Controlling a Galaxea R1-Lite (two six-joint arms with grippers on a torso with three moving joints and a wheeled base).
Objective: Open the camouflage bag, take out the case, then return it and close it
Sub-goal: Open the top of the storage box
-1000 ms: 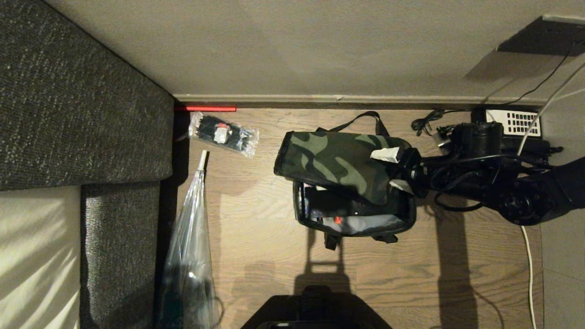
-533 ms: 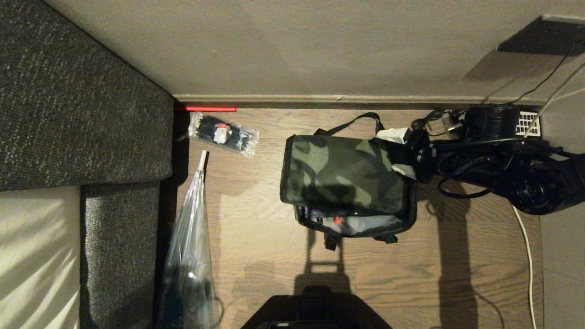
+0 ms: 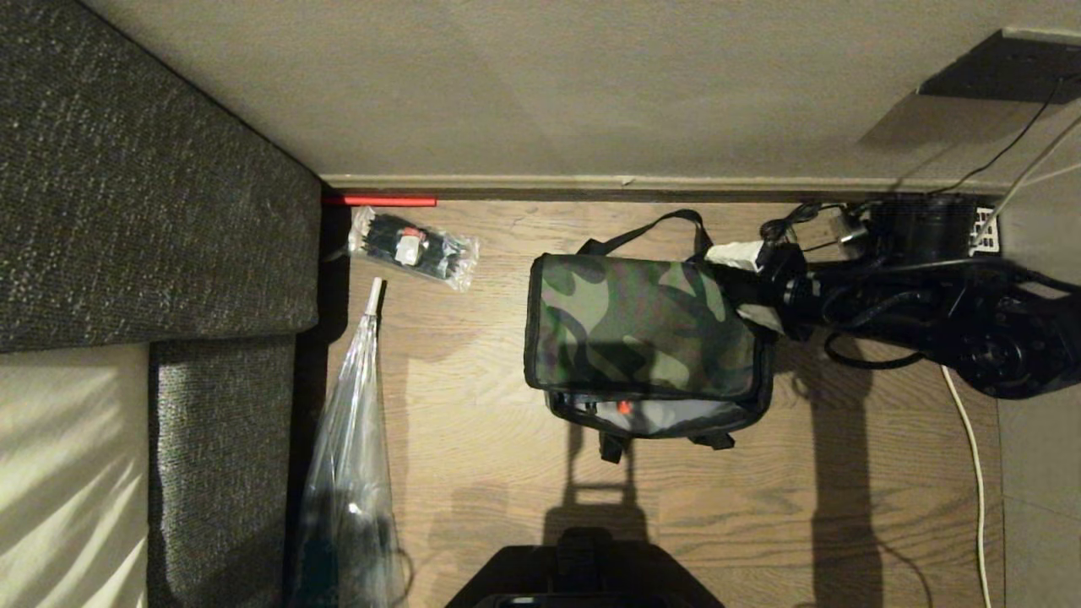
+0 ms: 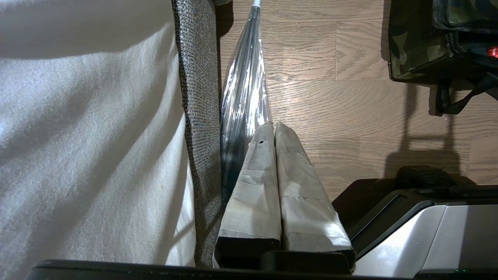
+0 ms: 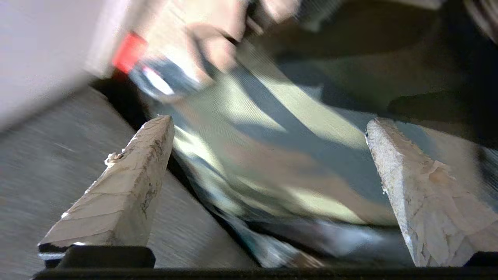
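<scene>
- Nearest, the left wrist view alone shows the left pincer (image 4: 272, 128), its taped fingers pressed together on nothing, parked low beside the sofa (image 4: 196, 97) and the robot's base (image 4: 428, 217); the head view does not show this arm.
- That same view catches a long clear plastic umbrella (image 4: 245, 89) lying on the floor along the sofa's edge.
- The head view shows the wooden floor (image 3: 473, 473) carrying everything, with the camouflage bag (image 3: 642, 329) near its middle, lid lying down over the body, the front edge still gaping a little.
- In that gap a small red dot (image 3: 623, 407) shows; the case itself cannot be made out.
- The right pincer (image 3: 747, 283) sits at the bag's right far corner, fingers spread wide and empty; the right wrist view shows them standing apart over blurred camouflage cloth (image 5: 272, 155).
- Farther left lies a small clear packet (image 3: 414, 247) of black items.
- Farthest, a red strip (image 3: 388, 201) lies along the skirting under the beige wall (image 3: 549, 84).
</scene>
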